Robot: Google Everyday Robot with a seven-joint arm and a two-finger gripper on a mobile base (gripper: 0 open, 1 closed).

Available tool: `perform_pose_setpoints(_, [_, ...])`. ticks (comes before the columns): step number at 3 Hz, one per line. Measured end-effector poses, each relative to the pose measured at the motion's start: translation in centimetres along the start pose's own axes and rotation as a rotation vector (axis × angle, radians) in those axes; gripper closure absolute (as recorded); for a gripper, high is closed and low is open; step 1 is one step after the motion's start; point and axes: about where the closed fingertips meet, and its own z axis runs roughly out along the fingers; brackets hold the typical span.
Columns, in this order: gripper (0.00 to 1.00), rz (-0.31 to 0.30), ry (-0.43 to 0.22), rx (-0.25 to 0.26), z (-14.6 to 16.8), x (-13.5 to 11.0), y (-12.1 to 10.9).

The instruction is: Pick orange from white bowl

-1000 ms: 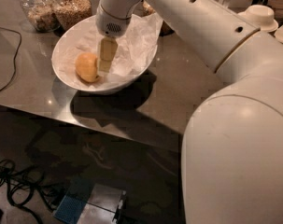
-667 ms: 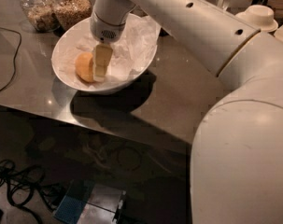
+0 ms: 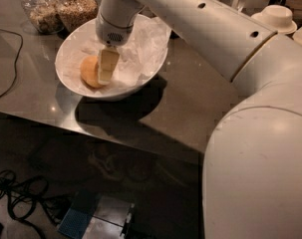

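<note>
Down inside the white bowl (image 3: 62, 66), camera view: fingers (image 3: 106, 66) hang below the arm's wrist (image 3: 115, 19), tips low over the crumpled paper liner (image 3: 140, 44). Orange (image 3: 89, 71) sits in the bowl just left of the one visible finger, which partly overlaps it. The fingers are mostly open; can't tell whether they have the orange. Bowl rests on the bench (image 3: 190, 98). Behind and left of the fingers: two glass jars (image 3: 75, 9) with brown dry contents. Far right: small white dishes (image 3: 275, 16). Black cable (image 3: 20, 54) well to the left.
</note>
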Motion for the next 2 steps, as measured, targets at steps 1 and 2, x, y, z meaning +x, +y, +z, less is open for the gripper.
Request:
perform_pose_setpoints(1, [0.30, -0.005, -0.002, -0.011, 0.4, -0.1, 0.1])
perform_pose_setpoints(2, [0.12, -0.020, -0.018, -0.058, 1.5, -0.7, 0.9])
